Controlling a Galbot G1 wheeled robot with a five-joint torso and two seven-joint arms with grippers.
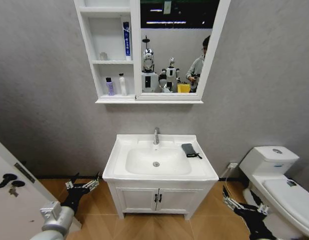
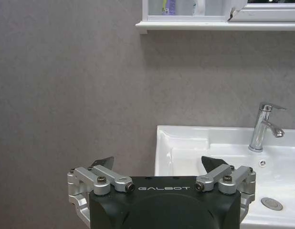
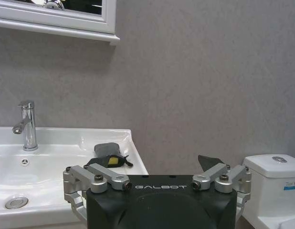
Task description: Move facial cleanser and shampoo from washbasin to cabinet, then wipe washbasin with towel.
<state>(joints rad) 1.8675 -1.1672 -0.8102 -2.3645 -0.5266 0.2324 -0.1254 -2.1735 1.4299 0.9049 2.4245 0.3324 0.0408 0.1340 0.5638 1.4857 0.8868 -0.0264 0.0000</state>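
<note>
Head view: 2 bottles [image 1: 116, 85] stand in the cabinet [image 1: 110, 62], the towel [image 1: 189, 149] lies unused on the washbasin [image 1: 160, 160], my left tool [image 1: 83, 185] and right tool [image 1: 233, 202] hang released, so wiping remains.

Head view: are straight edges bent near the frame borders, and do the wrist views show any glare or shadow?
Head view: the white wall-mounted cabinet leans, bowing outward, and the white toilet is stretched. Left wrist view: soft highlights on the chrome tap; a faint shadow lies under the cabinet's ledge. Right wrist view: the dark grey folded towel sits evenly lit on the white ceramic washbasin.
</note>
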